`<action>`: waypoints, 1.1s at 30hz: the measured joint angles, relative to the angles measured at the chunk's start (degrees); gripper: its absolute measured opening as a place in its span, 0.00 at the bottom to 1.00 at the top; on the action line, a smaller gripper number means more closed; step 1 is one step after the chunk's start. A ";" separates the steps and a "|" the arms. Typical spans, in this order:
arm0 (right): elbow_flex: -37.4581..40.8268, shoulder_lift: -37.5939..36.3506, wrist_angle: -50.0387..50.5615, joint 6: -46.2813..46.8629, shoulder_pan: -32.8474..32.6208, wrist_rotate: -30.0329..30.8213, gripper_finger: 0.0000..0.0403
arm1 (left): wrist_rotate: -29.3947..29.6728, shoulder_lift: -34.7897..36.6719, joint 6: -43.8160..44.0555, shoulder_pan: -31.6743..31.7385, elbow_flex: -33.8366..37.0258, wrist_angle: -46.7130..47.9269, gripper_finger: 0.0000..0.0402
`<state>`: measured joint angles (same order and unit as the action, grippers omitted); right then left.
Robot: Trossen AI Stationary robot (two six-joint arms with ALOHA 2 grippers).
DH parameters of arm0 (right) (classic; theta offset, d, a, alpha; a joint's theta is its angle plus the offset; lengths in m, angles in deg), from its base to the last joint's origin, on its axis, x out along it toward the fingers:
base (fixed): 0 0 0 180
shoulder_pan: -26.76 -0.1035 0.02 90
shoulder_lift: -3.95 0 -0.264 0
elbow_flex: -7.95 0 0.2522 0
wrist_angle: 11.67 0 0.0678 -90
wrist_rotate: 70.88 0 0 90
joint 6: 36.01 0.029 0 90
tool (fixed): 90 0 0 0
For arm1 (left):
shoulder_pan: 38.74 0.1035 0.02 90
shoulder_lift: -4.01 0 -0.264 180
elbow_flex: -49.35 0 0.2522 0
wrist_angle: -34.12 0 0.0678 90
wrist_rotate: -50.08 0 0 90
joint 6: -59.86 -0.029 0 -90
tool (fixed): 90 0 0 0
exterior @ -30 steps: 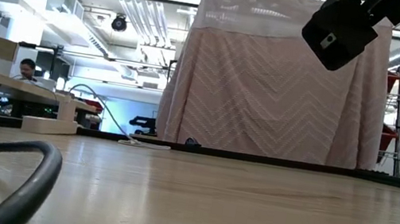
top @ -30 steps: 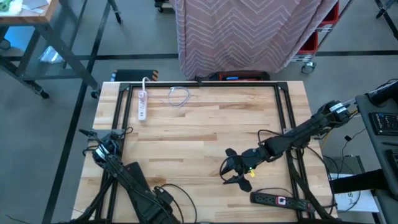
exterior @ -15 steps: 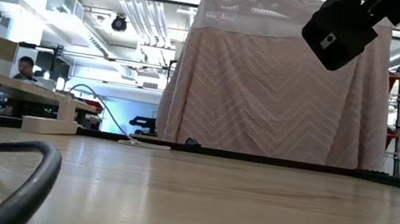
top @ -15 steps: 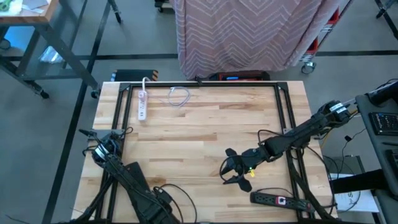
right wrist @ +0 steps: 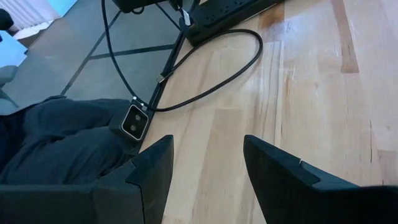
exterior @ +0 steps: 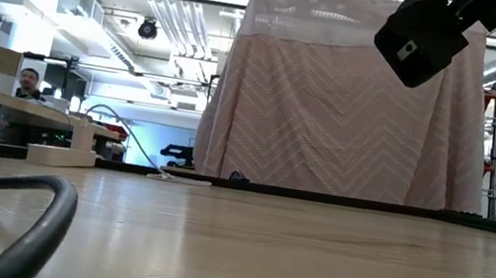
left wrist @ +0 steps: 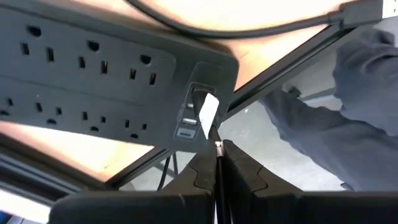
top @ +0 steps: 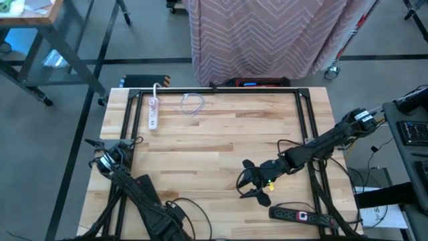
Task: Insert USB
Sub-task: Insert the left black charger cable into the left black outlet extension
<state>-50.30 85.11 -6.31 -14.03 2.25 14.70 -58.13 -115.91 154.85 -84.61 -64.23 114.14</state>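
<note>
Left side first: the left arm is folded low at about 7 o'clock on the table. Its wrist camera has the action. The left gripper (left wrist: 219,149) is pressed tight together, pinching a thin cable, with the white-tagged black USB plug (left wrist: 209,115) sticking out just past the fingertips.

Here is the relation that matters. The plug sits dead ahead of the claw, at 12 o'clock from the fingers, and its long axis runs nearly in line with them, leaning a touch towards 11 o'clock. Its far end is right at the column of 3 USB ports (left wrist: 185,119) on the end of the black power strip (left wrist: 93,68), and looks to meet the uppermost of them. I cannot tell whether it is seated or only touching the face. The strip's own long axis lies across the line of approach, so my read is a straight push forward, with that small lean taken out first — otherwise the plug may catch on the port's edge.

At 11 o'clock on the table lies a white power strip (top: 152,112), well apart from everything.

Moving right, the right gripper (top: 249,185) hovers near 5 o'clock with its fingers partly open and nothing between them. A second black strip (top: 301,215) lies near it at the table's edge.

The left arm is the one on the job — nearer by far.
</note>
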 joint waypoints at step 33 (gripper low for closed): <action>0.00 0.00 0.00 0.11 0.00 0.03 0.46 | 1.24 -3.32 -4.66 1.06 1.01 0.02 0.00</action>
<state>-50.30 85.11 -6.31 -13.92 2.25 14.72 -56.89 -119.23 150.19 -83.55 -63.21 114.16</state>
